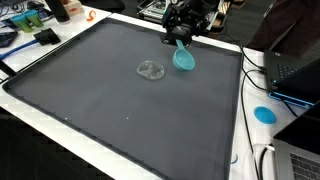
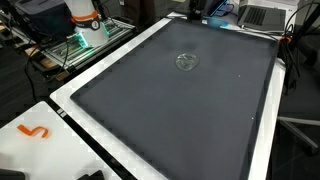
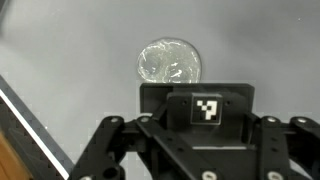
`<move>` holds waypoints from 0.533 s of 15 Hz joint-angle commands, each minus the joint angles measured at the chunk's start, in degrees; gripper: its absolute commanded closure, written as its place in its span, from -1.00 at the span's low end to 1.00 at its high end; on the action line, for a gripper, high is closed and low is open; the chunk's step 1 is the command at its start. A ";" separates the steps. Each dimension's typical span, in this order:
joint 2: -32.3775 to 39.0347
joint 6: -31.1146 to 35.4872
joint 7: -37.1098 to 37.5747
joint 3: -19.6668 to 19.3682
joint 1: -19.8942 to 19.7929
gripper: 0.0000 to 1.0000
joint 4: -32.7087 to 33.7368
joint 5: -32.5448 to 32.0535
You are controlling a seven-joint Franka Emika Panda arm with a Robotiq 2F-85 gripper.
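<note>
Held in the hand [image 1: 181, 38] is a teal object [image 1: 184, 58].

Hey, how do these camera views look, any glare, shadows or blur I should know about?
Wrist view: the clear dish glints with white glare, the tag reads sharp. In both exterior views the mat is flatly lit without hard shadows; in an exterior view the teal thing under the end effector looks soft.
</note>
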 commanded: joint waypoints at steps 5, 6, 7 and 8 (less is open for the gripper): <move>1.14 1.50 1.17 -0.86 -0.02 0.43 2.07 -0.41; 1.24 1.65 1.11 -0.96 -0.10 0.43 2.33 -0.22; 1.34 1.81 1.03 -1.06 -0.22 0.43 2.62 0.01; 1.39 1.96 0.95 -1.14 -0.38 0.43 2.91 0.28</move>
